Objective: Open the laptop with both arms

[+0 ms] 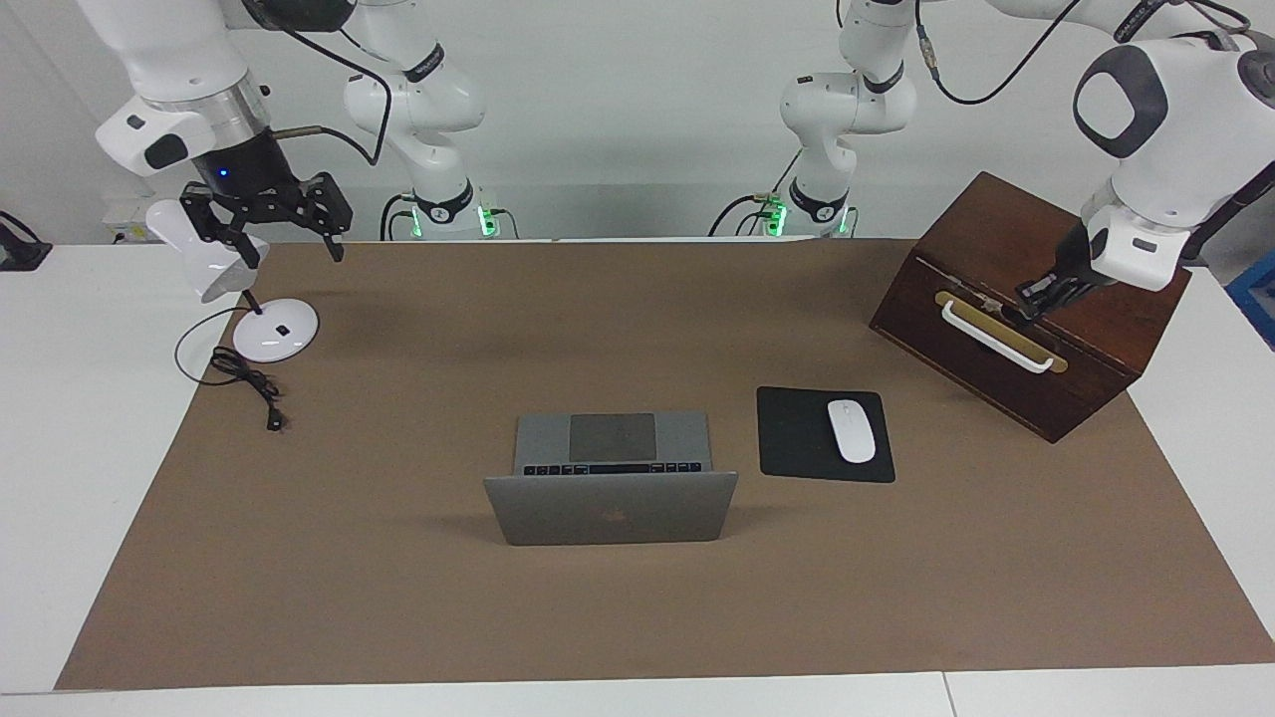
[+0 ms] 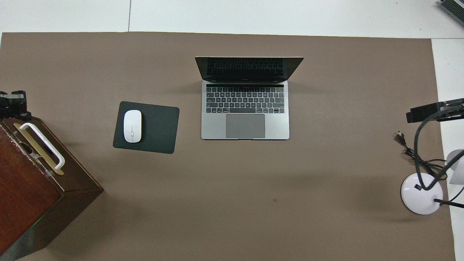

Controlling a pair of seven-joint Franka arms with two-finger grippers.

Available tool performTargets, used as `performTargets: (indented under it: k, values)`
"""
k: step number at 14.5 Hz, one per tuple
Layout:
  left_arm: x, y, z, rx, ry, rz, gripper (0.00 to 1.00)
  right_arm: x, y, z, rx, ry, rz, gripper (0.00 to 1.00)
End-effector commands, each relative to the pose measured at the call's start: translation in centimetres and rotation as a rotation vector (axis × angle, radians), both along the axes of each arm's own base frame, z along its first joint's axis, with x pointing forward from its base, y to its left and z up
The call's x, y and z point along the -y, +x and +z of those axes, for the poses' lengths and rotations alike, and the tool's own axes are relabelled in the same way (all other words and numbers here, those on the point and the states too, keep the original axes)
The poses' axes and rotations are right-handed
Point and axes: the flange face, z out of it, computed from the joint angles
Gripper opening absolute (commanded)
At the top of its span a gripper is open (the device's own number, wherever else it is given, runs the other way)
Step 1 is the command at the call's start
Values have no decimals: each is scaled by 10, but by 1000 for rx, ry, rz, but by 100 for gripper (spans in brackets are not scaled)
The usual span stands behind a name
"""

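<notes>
Bare mat (image 1: pixel 398 329) rings the laptop (image 1: pixel 612 506); only the mouse pad (image 1: pixel 797 434) lies beside it.

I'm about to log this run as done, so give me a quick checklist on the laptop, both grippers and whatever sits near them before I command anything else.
1. Laptop lid raised, keys and trackpad showing: ok.
2. Laptop flat on the mat, no gripper touching it: ok.
3. Left gripper shut, nothing seen held: ok.
4. Left gripper clear of the wooden box: cannot tell; it hangs over the box by the white handle, contact not visible.
5. Right gripper open and empty: ok.
6. Right gripper clear of the lamp: cannot tell; one finger overlaps the shade in the facing view.
7. Mouse on its pad beside the laptop: ok.
</notes>
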Motion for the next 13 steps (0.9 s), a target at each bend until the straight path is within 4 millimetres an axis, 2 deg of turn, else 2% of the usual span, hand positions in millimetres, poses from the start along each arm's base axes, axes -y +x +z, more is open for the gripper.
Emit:
performTargets:
  k: [1, 3, 6, 8, 12, 13]
  values:
    - [-5, -28, 0, -50, 7, -21, 0, 4, -8, -1, 6, -6, -24, 100]
    - [2, -39, -14, -76, 3, -34, 0, 5, -10, -3, -11, -6, -24, 100]
    - [4, -44, -18, -77, 0, -51, 0, 6, -14, -6, -50, -6, -26, 100]
    - [18, -45, -17, -62, 2, -78, 0, 6, -15, -6, -58, -6, -27, 100]
    - [18, -37, -14, -1, 1, -126, 0, 5, -16, -5, -55, -7, -26, 100]
    - [18, -35, -14, 14, 3, -126, 16, 5, -17, -5, -57, -7, -26, 100]
